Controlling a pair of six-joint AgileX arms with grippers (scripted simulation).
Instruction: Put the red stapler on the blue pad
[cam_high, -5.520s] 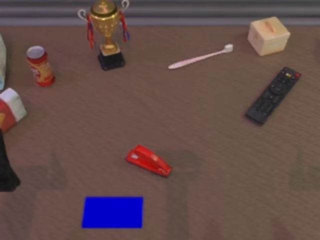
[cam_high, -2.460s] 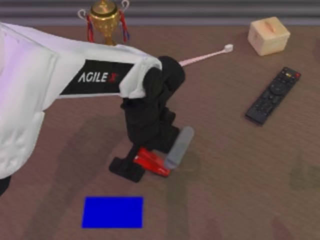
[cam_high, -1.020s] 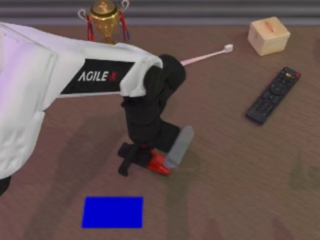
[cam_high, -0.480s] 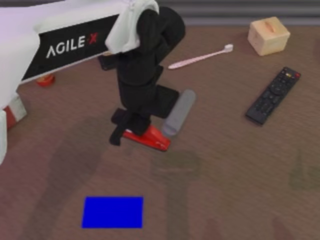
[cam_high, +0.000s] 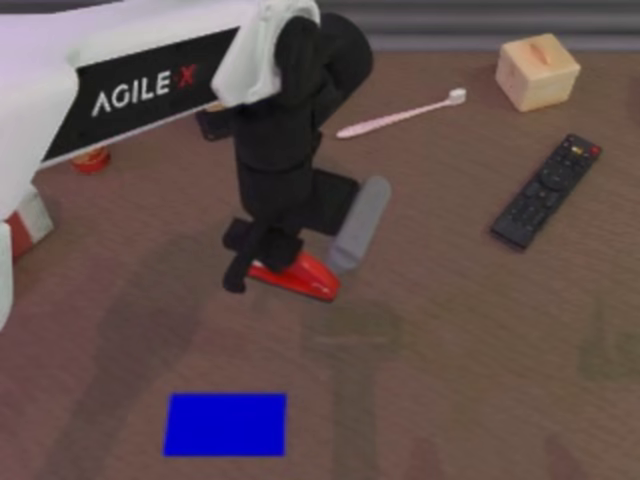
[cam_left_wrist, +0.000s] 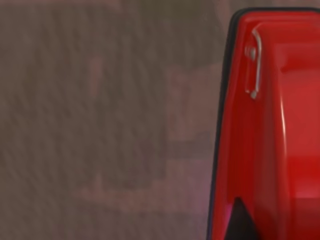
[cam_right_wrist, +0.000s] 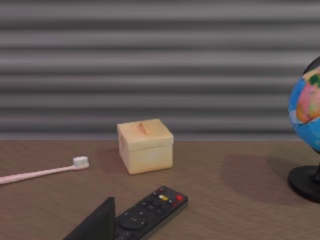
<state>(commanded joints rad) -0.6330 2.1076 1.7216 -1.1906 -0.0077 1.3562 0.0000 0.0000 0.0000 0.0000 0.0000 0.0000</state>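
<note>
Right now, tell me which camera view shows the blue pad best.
The top view: the blue pad lies whole and unobstructed near the table's front edge, apart from the red stapler held in the left gripper. The left wrist view shows only the stapler and tabletop; the right wrist view shows no pad.

One red stapler (cam_high: 300, 276), one blue pad (cam_high: 225, 424), one black remote (cam_high: 546, 190), one toothbrush (cam_high: 400, 114), one cream box (cam_high: 538, 71), one globe (cam_right_wrist: 306, 130).

Brown woodgrain table (cam_high: 480, 330) under soft light, backed by a grey horizontally ribbed wall (cam_right_wrist: 160, 65).
</note>
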